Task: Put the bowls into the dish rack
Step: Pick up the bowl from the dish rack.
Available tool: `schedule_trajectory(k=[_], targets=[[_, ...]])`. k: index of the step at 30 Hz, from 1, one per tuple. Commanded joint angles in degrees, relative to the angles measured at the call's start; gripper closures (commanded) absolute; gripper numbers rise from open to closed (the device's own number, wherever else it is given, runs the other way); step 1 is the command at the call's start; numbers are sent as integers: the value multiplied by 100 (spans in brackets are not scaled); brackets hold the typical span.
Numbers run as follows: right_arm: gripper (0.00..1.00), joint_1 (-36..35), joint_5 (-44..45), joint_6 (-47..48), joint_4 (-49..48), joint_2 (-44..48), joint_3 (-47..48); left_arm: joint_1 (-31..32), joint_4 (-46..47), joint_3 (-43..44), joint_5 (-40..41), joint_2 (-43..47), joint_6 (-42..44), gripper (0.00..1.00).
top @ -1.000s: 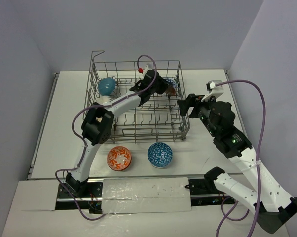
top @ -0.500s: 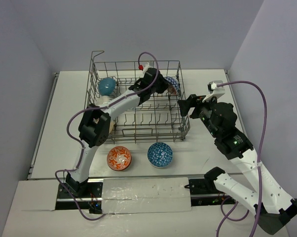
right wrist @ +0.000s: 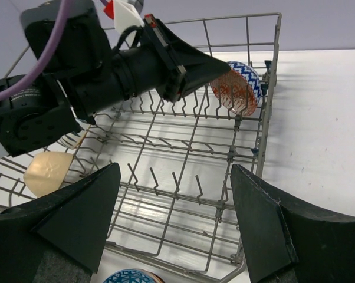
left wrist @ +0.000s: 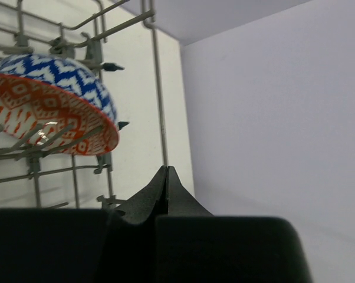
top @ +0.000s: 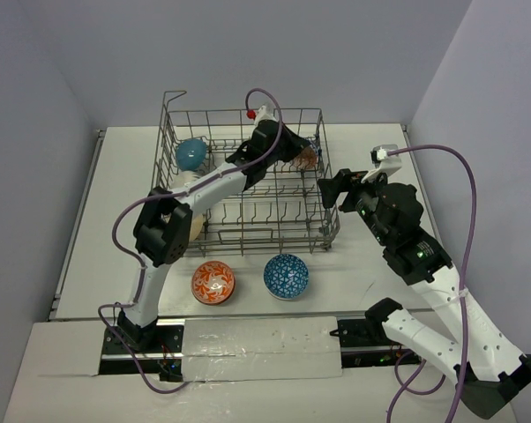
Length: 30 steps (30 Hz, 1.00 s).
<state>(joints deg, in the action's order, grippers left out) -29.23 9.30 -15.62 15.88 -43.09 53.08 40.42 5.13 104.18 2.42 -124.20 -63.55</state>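
An orange bowl and a blue bowl sit on the table just in front of the dish rack. The right gripper hangs released and empty at the rack's right side. Farther back, the left gripper is clenched on nothing beside a patterned bowl propped in the rack's far right corner; a teal bowl rests far left

Left tool extended far forward, pinched closed, empty. Right tool spread wide, empty.
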Motion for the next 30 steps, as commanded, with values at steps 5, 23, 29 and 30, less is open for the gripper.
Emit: schedule_trajectory(k=[5,23,29,30], targets=[[17,40,-51,-20,-252,38,1,-52,788,-197,-346,151,-228,100],[17,41,46,6,-243,81,9,-175,-284,717,-584,-500,-1081,66],[17,32,81,15,-234,160,9,-202,-512,1147,-435,-710,-993,66],[17,40,89,15,-226,178,9,-202,-687,1270,-426,-815,-949,66]])
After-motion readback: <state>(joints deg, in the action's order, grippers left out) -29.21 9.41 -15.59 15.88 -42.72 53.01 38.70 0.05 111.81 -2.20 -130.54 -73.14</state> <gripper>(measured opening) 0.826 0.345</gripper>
